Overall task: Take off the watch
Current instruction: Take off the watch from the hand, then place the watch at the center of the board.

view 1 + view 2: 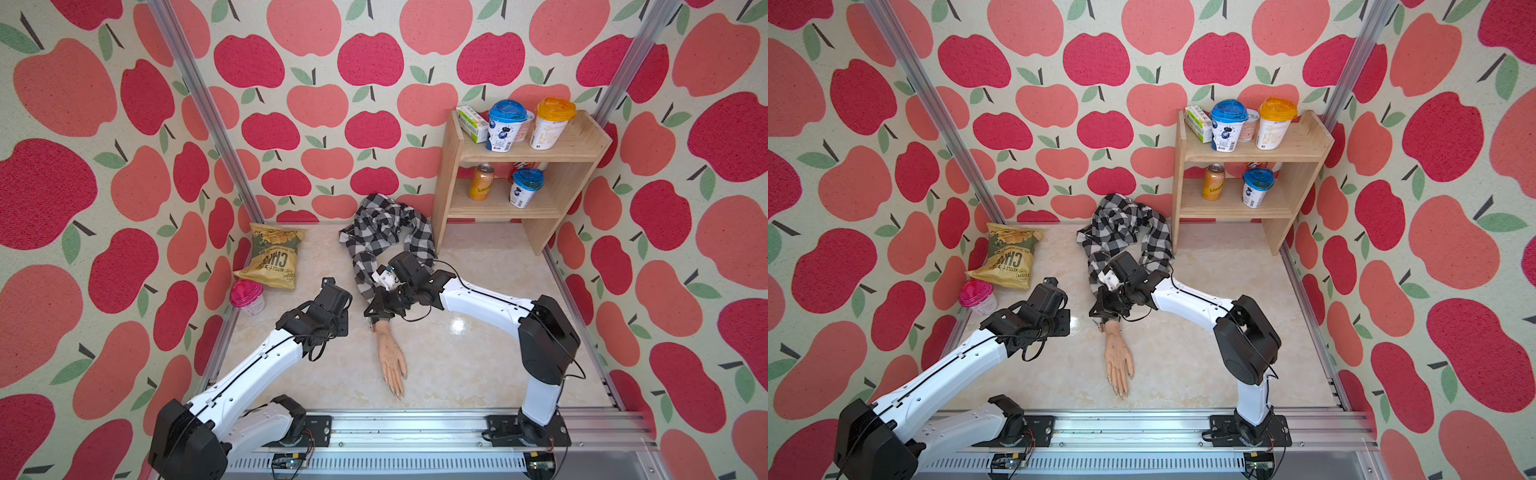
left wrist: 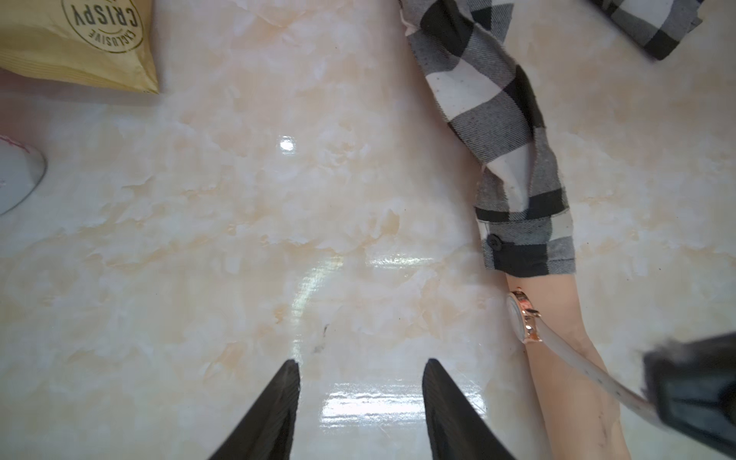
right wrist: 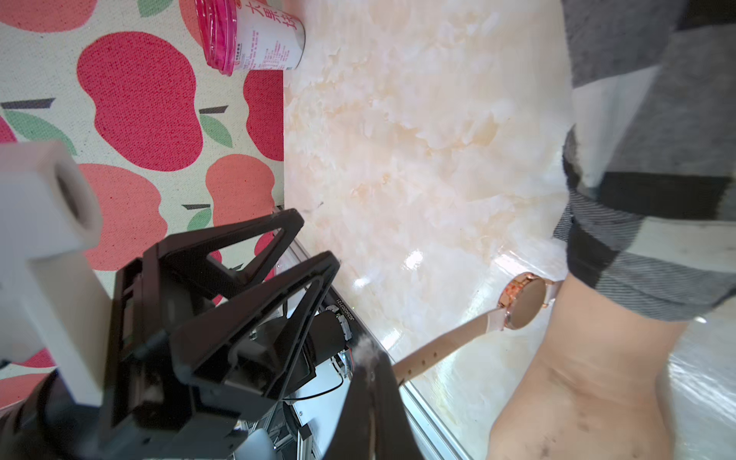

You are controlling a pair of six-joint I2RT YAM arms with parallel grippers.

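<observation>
Right wrist view: right gripper [image 3: 374, 366] pinches the watch [image 3: 525, 299] by its loose strap end; a hard tug risks slipping off. Left gripper [image 2: 360, 364] is spread.

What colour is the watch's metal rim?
Rose gold; the watch shows it best in the right wrist view.

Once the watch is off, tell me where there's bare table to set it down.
Widest bare marble: between the mannequin hand and the wooden shelf. Crowded: chip bag and pink-lidded cup at back left; plaid shirt and right pincer at the watch.
</observation>
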